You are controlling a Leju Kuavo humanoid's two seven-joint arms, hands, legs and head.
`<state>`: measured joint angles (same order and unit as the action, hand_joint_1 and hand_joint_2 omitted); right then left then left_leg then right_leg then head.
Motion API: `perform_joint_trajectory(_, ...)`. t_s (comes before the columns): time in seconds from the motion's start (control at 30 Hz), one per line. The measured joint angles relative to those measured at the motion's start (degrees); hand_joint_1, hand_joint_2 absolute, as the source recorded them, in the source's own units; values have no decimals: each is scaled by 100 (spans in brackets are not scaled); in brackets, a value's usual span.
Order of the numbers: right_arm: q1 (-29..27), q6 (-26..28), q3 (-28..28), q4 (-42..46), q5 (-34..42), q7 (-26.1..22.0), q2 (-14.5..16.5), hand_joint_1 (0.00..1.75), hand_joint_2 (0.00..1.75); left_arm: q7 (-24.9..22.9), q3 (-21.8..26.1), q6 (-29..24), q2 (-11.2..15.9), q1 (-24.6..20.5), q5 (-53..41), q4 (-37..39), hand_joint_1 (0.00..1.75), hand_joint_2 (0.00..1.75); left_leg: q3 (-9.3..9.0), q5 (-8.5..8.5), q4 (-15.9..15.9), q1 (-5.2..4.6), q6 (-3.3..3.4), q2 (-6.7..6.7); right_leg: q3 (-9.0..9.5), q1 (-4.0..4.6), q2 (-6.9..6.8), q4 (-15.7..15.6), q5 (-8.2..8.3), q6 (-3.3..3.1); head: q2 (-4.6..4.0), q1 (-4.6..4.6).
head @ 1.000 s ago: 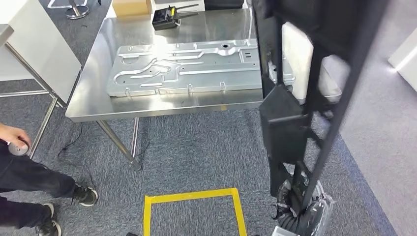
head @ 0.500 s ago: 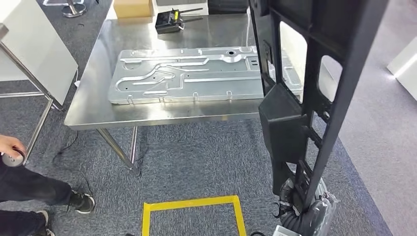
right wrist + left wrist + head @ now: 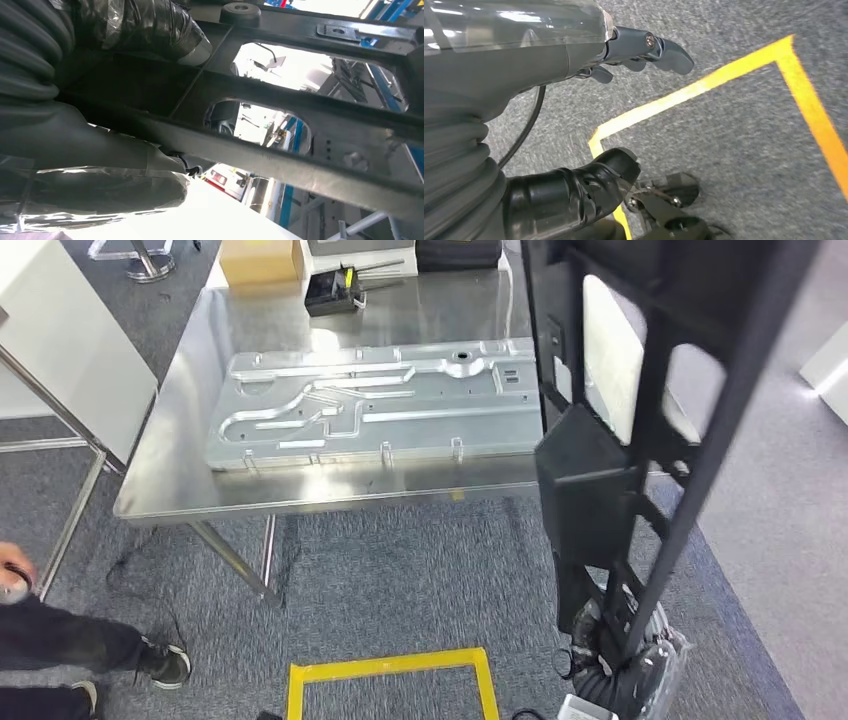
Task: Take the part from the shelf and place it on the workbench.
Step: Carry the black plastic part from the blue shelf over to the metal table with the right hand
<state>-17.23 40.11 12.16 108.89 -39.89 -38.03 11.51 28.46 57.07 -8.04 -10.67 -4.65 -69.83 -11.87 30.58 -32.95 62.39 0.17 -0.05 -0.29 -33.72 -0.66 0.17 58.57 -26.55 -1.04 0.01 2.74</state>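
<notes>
The part is a long black metal frame [image 3: 640, 430] with cut-out windows. It stands up along the right side of the head view, and my right hand [image 3: 612, 668] grips its lower end. In the right wrist view the same frame [image 3: 310, 115] crosses close in front of my right hand [image 3: 100, 150], whose fingers wrap around a bar. The steel workbench [image 3: 165, 485] stands ahead, with the frame's upper part overlapping its right end. My left hand [image 3: 539, 65] hangs over the carpet, fingers apart and holding nothing.
A large stamped silver panel [image 3: 380, 405] covers much of the bench. A black device [image 3: 330, 292], a cardboard box [image 3: 258, 258] and a black case [image 3: 458, 252] sit at its far edge. A yellow tape square [image 3: 390, 670] marks the carpet. A person's hand [image 3: 12, 572] and shoe [image 3: 165, 665] are at left.
The whole view has shifted: the bench sits lower and slightly nearer in the picture. The frame stays in my right hand. The person is still at the left edge.
</notes>
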Motion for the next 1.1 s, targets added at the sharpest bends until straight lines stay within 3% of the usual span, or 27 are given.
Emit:
perform_joint_trajectory(0.07,3,0,-8,-1,1,0,-1,175,175,-9,-1,0,-1,3,-5,0,0,175,442,-279,784,14,-35,1,69,3,-17,-11,-54,-33,-1,-1)
perform_joint_trajectory(0.1,2,0,-14,-1,2,0,-2,175,175,-15,-1,0,-2,9,-8,0,0,175,650,-323,1087,22,-48,2,106,4,-15,-10,-86,-38,-1,-1)
perform_joint_trajectory(0.13,1,0,-23,-2,3,0,-2,175,175,-22,-1,-1,-2,17,-10,0,0,175,778,-252,1204,28,-55,2,149,5,-7,-10,-120,-35,-1,-2)
perform_joint_trajectory(0.17,0,0,-31,-2,6,-1,-2,175,175,-29,-2,-2,-2,22,-15,0,0,175,795,-59,1085,34,-54,2,202,5,3,-9,-157,-29,-1,-2)
perform_joint_trajectory(0.23,0,0,-45,1,14,-7,-2,175,175,-40,-2,-5,-1,24,-28,0,0,175,577,473,374,35,-20,1,316,5,17,-9,-241,-3,-1,-1)
perform_joint_trajectory(0.3,0,0,-61,18,19,-19,-3,175,175,-51,-5,-13,2,9,-54,0,0,175,344,712,-207,8,31,4,374,18,21,-1,-317,53,-1,0)
perform_joint_trajectory(0.37,-1,0,-80,50,19,-30,-5,175,175,-62,-10,-21,4,-9,-75,0,0,175,280,667,-341,-23,75,7,383,25,20,-15,-355,117,-1,-1)
perform_joint_trajectory(0.47,0,0,-109,106,16,-39,-8,175,175,-67,-16,-26,1,-12,-90,0,0,175,199,660,-439,18,161,5,372,27,10,105,-466,199,-1,2)
perform_joint_trajectory(0.53,0,0,-128,140,15,-53,-13,175,175,-68,-17,-29,0,-25,-102,0,0,175,130,638,-481,30,222,12,83,16,6,682,-728,232,-1,8)
perform_joint_trajectory(0.6,-4,1,-141,155,15,-63,-25,175,175,-69,-19,-31,0,-36,-109,0,0,175,83,586,-480,25,250,16,-399,7,4,1437,-954,253,-1,10)
perform_joint_trajectory(0.63,-6,1,-144,155,15,-63,-35,175,175,-70,-19,-31,0,-35,-113,0,0,175,51,556,-478,22,251,14,-566,2,4,1629,-932,259,-1,10)
perform_joint_trajectory(0.67,-6,1,-148,155,14,-63,-45,175,175,-71,-20,-31,-1,-34,-116,0,0,175,7,521,-477,21,245,9,-621,-1,3,1595,-786,257,-1,10)
perform_joint_trajectory(0.73,3,0,-152,155,0,-58,-58,175,175,-73,-24,-30,-5,-32,-123,0,0,175,-108,434,-475,22,218,-2,-420,-4,-1,922,-257,227,-1,11)
perform_joint_trajectory(0.8,23,0,-154,157,-18,-49,-63,175,175,-76,-34,-29,-8,-42,-129,0,0,175,-178,348,-470,4,166,-9,-163,19,-6,289,47,176,0,11)
perform_joint_trajectory(0.97,37,0,-167,175,-31,-35,-69,175,175,-79,-49,-30,-9,-78,-142,0,0,175,-215,207,-410,-2,21,0,-11,21,18,46,-8,38,-1,3)
perform_joint_trajectory(1.03,43,0,-169,180,-32,-35,-69,175,175,-78,-51,-31,-9,-83,-143,0,0,175,21,-41,84,14,-31,2,71,0,-3,-9,-32,-20,-1,-6)
perform_joint_trajectory(1.1,46,0,-171,184,-33,-37,-69,175,175,-79,-52,-29,-10,-76,-143,0,0,175,493,-307,874,27,-65,3,121,2,-14,-15,-80,-53,-1,-12)
